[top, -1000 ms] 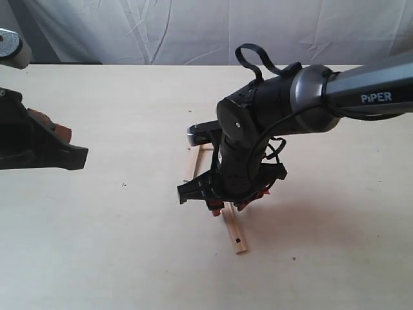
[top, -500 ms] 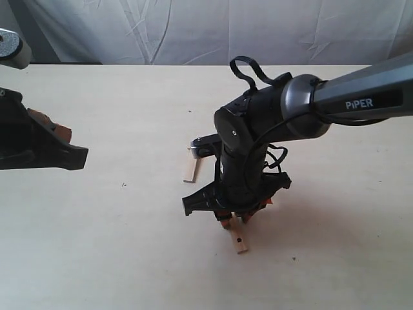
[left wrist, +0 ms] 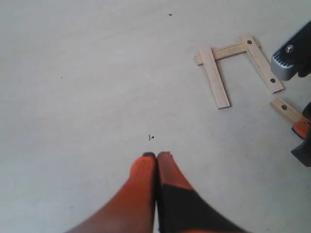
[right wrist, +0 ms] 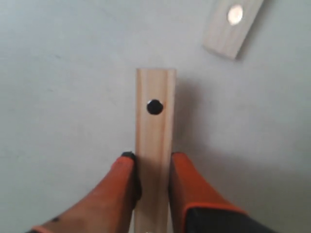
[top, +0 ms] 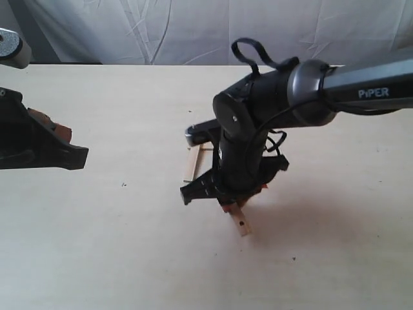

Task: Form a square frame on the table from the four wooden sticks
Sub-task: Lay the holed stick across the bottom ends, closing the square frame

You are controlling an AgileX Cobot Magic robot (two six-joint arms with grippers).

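My right gripper (top: 231,205) is shut on one wooden stick (top: 242,224), whose free end with a dark dot pokes out below the fingers. The right wrist view shows that stick (right wrist: 154,111) clamped across its width between the orange fingertips (right wrist: 182,167), just above the table (top: 97,245). The other three sticks form an open U in the left wrist view: one side (left wrist: 214,76), a cross piece (left wrist: 226,51) and a second side (left wrist: 261,62). The held stick (left wrist: 287,110) lies just beside the U's open end. My left gripper (left wrist: 156,155) is shut and holds nothing, far to the left.
The right arm (top: 290,97) covers most of the U in the exterior view; only one side stick (top: 189,165) shows there. Another stick's end (right wrist: 233,24) lies close ahead of the held one. A wrinkled white cloth (top: 193,29) hangs behind the table.
My right gripper dipped over the stick, then rose slightly with it. The stick's free end now sits farther back on the table. The left arm has not moved.
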